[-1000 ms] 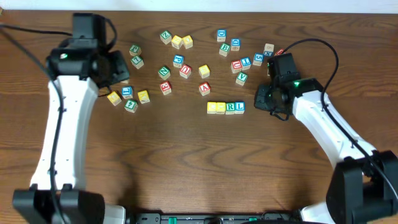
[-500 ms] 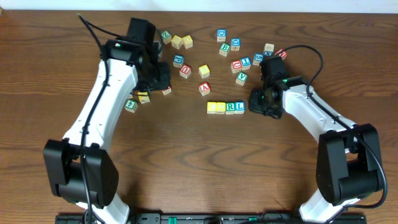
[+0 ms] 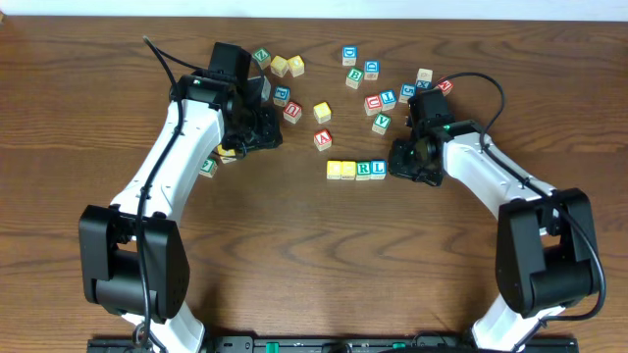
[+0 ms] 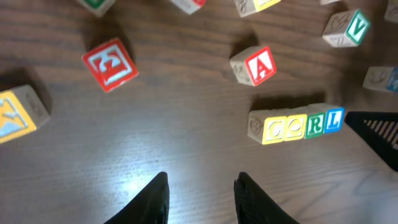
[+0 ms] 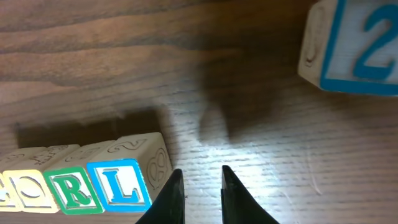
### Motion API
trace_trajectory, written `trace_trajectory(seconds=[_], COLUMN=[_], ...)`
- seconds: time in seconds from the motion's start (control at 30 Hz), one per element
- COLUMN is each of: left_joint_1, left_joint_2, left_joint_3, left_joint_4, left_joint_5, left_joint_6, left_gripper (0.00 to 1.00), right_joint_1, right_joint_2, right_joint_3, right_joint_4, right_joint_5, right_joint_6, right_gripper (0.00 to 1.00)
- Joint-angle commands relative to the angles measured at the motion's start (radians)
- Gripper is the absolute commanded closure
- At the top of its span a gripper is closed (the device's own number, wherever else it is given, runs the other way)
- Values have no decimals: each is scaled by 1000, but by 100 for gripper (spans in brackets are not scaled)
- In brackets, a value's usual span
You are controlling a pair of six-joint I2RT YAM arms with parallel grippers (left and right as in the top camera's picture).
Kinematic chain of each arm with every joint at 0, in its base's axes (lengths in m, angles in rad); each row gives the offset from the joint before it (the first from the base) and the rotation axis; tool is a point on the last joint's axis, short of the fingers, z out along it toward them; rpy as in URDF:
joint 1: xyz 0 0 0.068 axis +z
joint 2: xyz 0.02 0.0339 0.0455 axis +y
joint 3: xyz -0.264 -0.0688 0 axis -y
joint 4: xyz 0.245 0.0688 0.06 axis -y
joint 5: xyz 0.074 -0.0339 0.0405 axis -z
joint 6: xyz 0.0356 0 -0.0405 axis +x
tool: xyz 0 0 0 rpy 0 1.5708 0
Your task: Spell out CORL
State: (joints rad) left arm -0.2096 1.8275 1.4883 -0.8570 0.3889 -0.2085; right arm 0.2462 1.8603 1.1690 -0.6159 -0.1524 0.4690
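Right gripper, fingers slightly apart and empty, sits just right of the CORL row. Left gripper, open and empty, has swung nearer the centre. Row unmoved: two yellow faces, green R, blue L, touching. Red A cube lies just beyond, loose cubes farther.

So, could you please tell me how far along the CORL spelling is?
Done: the CORL row reads C, O, R, L, cubes touching. In hand: nothing; left gripper and right gripper hover with jaws apart, empty. Left: apparently no letters to add.
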Motion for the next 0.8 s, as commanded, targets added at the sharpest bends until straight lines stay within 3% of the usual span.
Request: trace_trajectory(seconds=[0.0, 0.77], left_joint_1=[0, 0], left_joint_2=[9, 9], left_joint_3=[-6, -6], left_joint_4=[14, 18], left_joint_5=[15, 15], left_joint_6=[9, 5], left_gripper=[66, 66], right_joint_1=[4, 60], right_joint_2=[19, 42], right_joint_3=[0, 0], right_joint_4=[22, 60], right_joint_5=[-42, -42], right_joint_6=[-56, -97], right_gripper=[85, 84])
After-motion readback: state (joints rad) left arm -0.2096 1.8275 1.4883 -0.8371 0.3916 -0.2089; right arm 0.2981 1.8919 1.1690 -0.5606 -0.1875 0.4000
